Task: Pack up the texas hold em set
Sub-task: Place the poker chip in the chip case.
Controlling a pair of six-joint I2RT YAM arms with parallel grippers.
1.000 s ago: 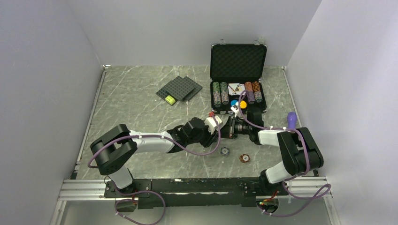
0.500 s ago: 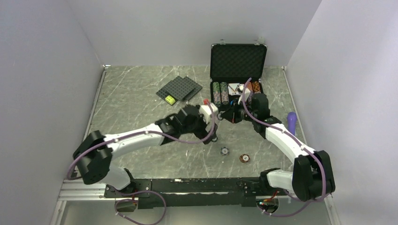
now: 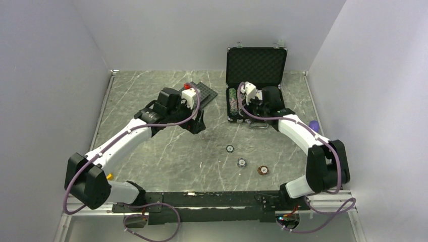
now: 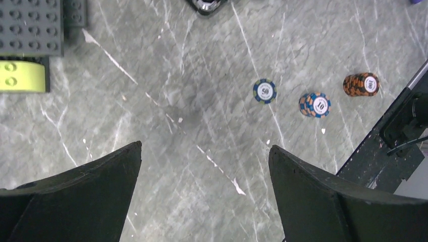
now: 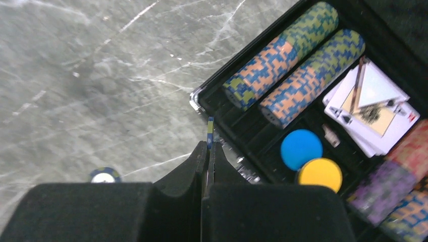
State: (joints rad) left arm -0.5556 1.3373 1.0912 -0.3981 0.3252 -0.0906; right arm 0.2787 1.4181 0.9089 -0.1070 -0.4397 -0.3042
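Note:
The black briefcase (image 3: 256, 64) stands open at the back right. Its base (image 5: 237, 128) holds rows of chips (image 5: 282, 53), cards (image 5: 373, 103), a blue disc (image 5: 301, 149) and a yellow disc (image 5: 320, 174). My right gripper (image 5: 209, 147) (image 3: 242, 110) hovers over the base's front left corner, shut on a thin chip (image 5: 210, 128) held edge-on. Three loose chip piles lie on the table: a single chip (image 4: 265, 91) (image 3: 230, 148), a small stack (image 4: 315, 105) (image 3: 242, 162) and a brown stack (image 4: 361, 84) (image 3: 262, 170). My left gripper (image 4: 204, 146) (image 3: 194, 123) hangs open and empty, high above the table left of them.
Dark grey studded plates (image 3: 194, 95) (image 4: 30, 25) with a yellow-green brick (image 4: 20, 80) lie at the back centre, under my left arm. A purple object (image 3: 314, 125) sits by the right wall. The arms' black base rail (image 4: 398, 136) runs along the near edge.
My left gripper opened and swung up and back left, away from the chips. The right arm carried its chip back to the briefcase. A single chip now shows on the table.

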